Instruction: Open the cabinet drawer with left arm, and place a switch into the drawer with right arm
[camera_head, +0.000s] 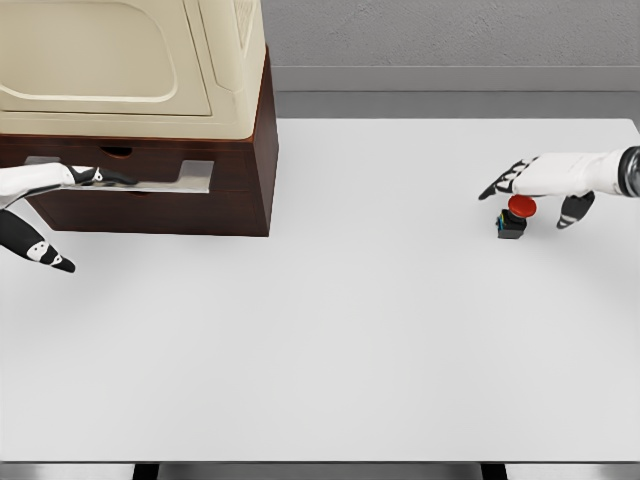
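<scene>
No writing can be read anywhere. Near the table's (330, 350) right edge, the switch (514, 217), a red button on a small black base, is overhung by the right hand (540, 185), fingers spread. At the far left corner, the cabinet drawer (150, 178) is apparently gripped by the left hand (60, 180).

- Tabletop (330, 350): white, matte, fills most of view; front edge near bottom of pic.
- Back wall (450, 30): grey, rough texture, w/ paler grey band (450, 78) along its base.
- Dark strip under front edge, two black supports (146, 471) showing there.
- Light: soft, even; faint shadows only.
</scene>
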